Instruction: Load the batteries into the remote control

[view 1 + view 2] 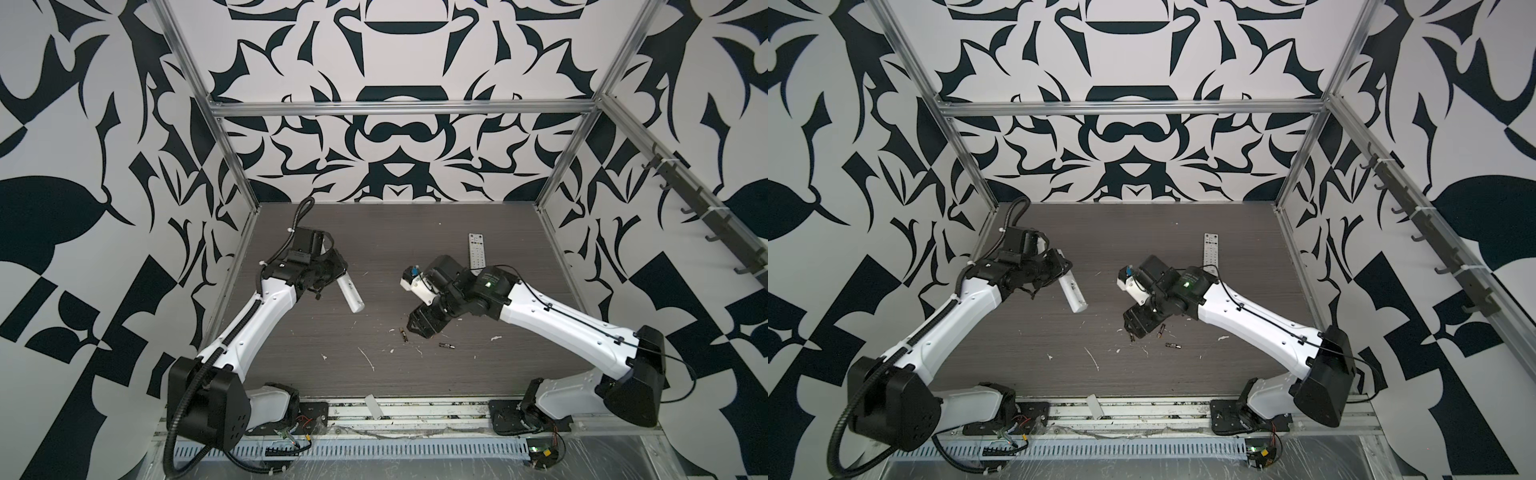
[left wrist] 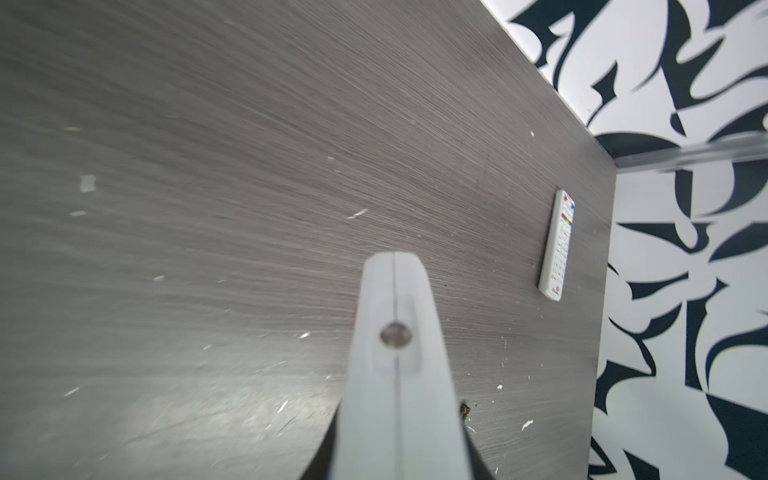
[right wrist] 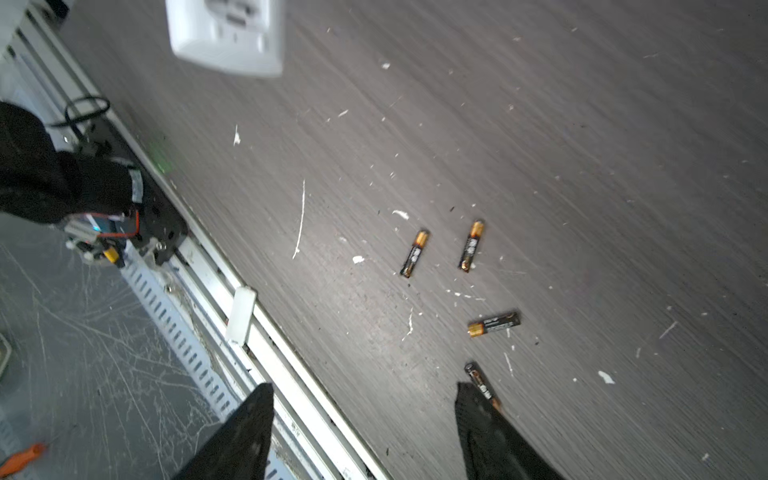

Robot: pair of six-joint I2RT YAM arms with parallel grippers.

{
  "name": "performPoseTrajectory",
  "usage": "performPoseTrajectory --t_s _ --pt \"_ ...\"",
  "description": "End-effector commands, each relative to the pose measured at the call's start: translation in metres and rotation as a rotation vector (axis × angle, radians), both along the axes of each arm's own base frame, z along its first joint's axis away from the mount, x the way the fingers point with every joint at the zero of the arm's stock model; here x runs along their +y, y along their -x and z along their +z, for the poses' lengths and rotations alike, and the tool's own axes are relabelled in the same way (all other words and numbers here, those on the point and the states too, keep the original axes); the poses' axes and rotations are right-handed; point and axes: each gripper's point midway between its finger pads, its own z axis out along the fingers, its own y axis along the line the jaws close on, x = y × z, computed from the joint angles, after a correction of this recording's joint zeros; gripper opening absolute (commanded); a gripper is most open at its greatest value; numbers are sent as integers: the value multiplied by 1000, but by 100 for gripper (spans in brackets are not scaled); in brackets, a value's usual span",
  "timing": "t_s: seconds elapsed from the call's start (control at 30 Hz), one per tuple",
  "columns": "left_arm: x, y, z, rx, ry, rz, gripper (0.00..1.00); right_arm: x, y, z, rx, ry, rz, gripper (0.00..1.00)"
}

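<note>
The left gripper (image 1: 337,276) is clamped on a white remote control (image 1: 351,296). It holds it clear of the dark wood-grain table (image 1: 316,374), slanting down toward the middle in both top views. Only the left wrist view meets the remote control (image 2: 395,374) end-on, showing a centre seam and a small round lens.

Near mid-table, the right gripper (image 1: 417,329) hangs well above the surface with its jaws apart and nothing between them. Its black fingers (image 3: 249,419) stand wide in the right wrist view. That view alone shows all 4 batteries (image 3: 471,246) lying loose on the table among white scraps (image 3: 299,220). 2 lie nearly parallel and a third lies crosswise. The fourth battery (image 3: 478,376) runs partly behind one fingertip, but they do not touch. In a top view only 2 show clearly, one battery (image 1: 403,334) just beside the gripper and another battery (image 1: 446,345) a little to its right.

Farther right and toward the back, a second remote (image 1: 477,251) lies flat, buttons up. Its coloured keys show only from the left wrist (image 2: 557,245).
</note>
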Motion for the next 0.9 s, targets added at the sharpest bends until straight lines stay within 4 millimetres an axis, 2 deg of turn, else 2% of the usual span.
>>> performPoseTrajectory --t_s 0.0,0.17,0.27,0.47,0.67,0.87 --pt "30 24 -15 101 -21 72 0 11 24 -16 28 63 25 73" --pt "65 32 -20 116 -19 187 0 50 55 -30 57 115 109 76" --pt "78 35 -25 126 -19 225 0 68 72 -39 78 151 124 77" --pt "85 46 -32 123 -11 236 0 92 103 -62 67 226 102 80" --pt "89 62 -19 77 -14 222 0 117 127 -91 94 254 47 80" --pt "92 78 -13 62 -25 206 0 120 128 -117 80 296 -4 79"
